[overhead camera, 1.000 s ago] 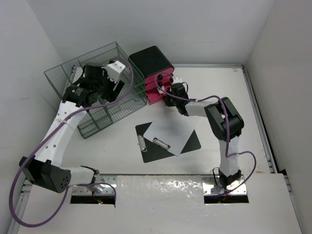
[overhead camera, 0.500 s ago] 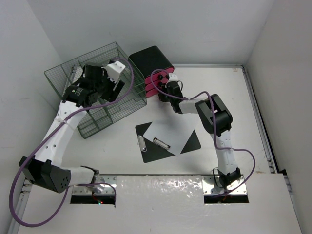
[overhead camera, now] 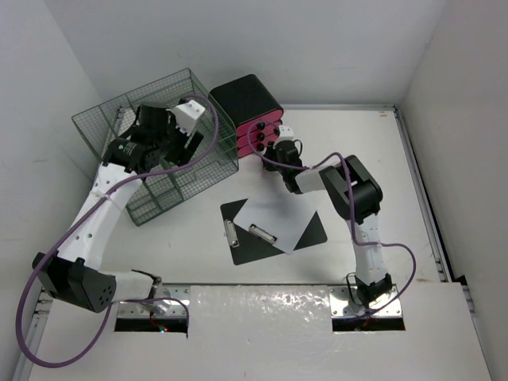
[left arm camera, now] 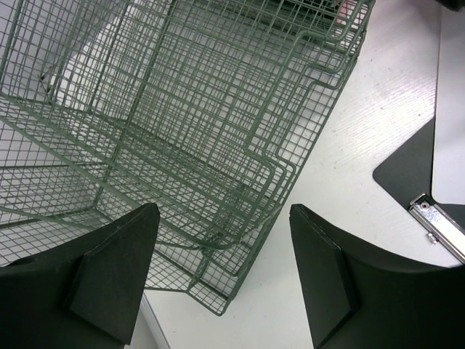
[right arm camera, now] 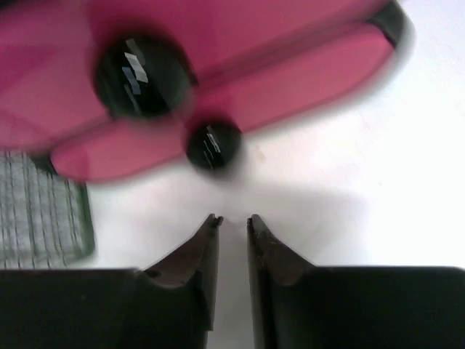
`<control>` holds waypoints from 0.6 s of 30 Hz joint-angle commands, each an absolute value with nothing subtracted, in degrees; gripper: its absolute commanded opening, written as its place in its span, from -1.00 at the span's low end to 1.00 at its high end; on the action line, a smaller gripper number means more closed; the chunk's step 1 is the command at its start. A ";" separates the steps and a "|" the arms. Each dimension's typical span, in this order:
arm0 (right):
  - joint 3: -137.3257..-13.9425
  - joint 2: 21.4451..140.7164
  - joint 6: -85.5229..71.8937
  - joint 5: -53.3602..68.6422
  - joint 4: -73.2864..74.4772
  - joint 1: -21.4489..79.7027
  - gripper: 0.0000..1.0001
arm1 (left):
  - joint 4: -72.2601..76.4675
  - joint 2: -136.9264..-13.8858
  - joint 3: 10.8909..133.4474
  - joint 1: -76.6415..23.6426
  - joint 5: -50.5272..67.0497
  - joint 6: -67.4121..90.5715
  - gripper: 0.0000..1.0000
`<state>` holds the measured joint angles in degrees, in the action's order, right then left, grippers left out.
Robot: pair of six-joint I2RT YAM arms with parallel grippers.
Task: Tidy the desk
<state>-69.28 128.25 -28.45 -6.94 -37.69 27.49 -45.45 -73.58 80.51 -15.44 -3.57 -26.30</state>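
The white desk (overhead camera: 381,159) carries a green wire rack (overhead camera: 159,171), a black box with pink drawers (overhead camera: 248,103) and a black clipboard (overhead camera: 313,230) with a white sheet (overhead camera: 278,216). My left gripper (overhead camera: 186,147) hangs over the rack (left arm camera: 182,109), wide open and empty (left arm camera: 223,211). My right gripper (overhead camera: 275,151) sits low on the desk just in front of the pink drawers (right arm camera: 240,43). Its tips (right arm camera: 232,219) stand a narrow gap apart, holding nothing, a little short of the lower black knob (right arm camera: 212,145).
The rack's front corner lies below the left fingers (left arm camera: 109,276). The clipboard's metal clip (left arm camera: 436,225) is to its right. Thin metal rails (overhead camera: 419,190) edge the desk. White walls close in the back and both sides.
The right arm's elbow swung left; its gripper pressed toward the pink drawers, then drew back slightly. The lower drawer looks further in. The left arm has not moved.
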 commanded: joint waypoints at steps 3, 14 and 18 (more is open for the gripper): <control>-56.80 111.93 -22.51 -7.04 -44.14 27.25 -0.15 | -44.65 -73.74 80.25 -15.56 -1.67 -26.63 0.41; -55.55 95.02 2.43 17.90 5.49 31.99 0.06 | -44.21 -73.74 81.13 -15.73 1.93 -26.28 0.41; -50.11 92.99 8.26 26.09 11.60 38.13 -0.24 | -43.59 -71.90 79.46 -15.64 0.88 -25.58 0.42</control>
<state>-54.04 94.00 0.34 16.29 -0.43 34.50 -45.98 -74.35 80.38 -15.44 0.71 -26.48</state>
